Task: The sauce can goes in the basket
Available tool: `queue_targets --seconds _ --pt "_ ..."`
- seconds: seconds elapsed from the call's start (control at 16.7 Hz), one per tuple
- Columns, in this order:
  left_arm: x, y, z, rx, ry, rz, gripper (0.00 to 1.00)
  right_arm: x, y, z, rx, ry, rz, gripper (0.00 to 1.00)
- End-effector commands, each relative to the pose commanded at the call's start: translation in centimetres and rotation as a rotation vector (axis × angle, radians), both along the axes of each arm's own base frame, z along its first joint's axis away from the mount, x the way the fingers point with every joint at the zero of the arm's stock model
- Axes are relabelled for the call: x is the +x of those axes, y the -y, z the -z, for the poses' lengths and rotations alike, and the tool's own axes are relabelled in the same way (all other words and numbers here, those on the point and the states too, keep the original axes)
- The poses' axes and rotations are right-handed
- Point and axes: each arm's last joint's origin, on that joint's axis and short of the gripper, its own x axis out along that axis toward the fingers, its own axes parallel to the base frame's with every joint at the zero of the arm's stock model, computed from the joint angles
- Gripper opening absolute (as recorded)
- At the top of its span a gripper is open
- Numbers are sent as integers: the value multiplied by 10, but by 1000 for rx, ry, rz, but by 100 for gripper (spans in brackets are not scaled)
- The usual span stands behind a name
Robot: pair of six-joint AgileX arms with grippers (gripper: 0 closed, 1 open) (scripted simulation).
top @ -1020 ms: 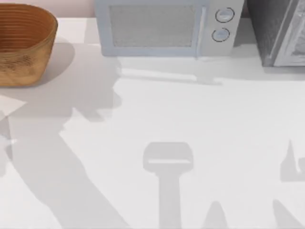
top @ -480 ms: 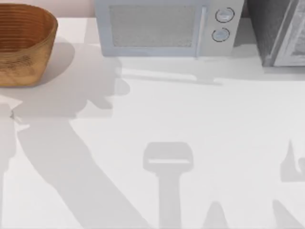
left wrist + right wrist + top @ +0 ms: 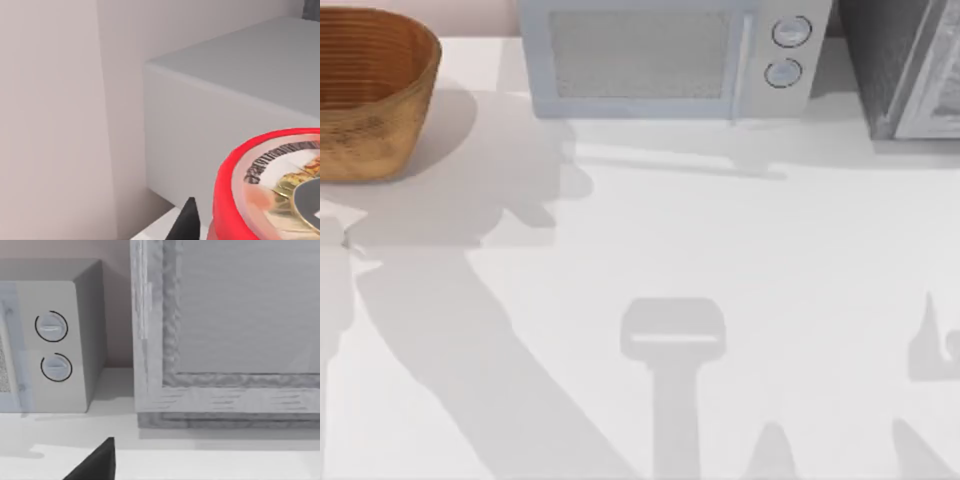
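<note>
Closest to the left wrist camera, the sauce can [image 3: 272, 192] is seen from above, its red rim and gold-and-white printed top taking up one corner of that view. A dark fingertip [image 3: 186, 220] of the left gripper stands just beside the can's side; whether the can is clamped cannot be told. Behind the can a pale grey box [image 3: 225, 115] is seen against a plain wall.

In the right wrist view, one dark fingertip [image 3: 95, 465] of the right gripper is seen over the white table [image 3: 200, 460]; the spread of its fingers cannot be told.

In the top view, long arm shadows are cast across the table [image 3: 740, 250]. Farther back, the basket [image 3: 365, 90] stands at the far left corner. A microwave [image 3: 665, 55] with two round knobs is set along the back edge, and a grey cabinet [image 3: 910, 65] stands at the far right.
</note>
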Motion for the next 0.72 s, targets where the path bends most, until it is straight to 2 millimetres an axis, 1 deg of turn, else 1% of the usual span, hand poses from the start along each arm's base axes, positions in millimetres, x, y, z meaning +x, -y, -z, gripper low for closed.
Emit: queue_targets --seconds 0.36,0.42,0.72 --pt "0 0 0 0 0 0 98 0 0 0 0 0 0 100" --pt "0 0 0 0 0 0 100 0 0 0 0 0 0 100" --pt "0 0 0 0 0 0 100 0 0 0 0 0 0 100"
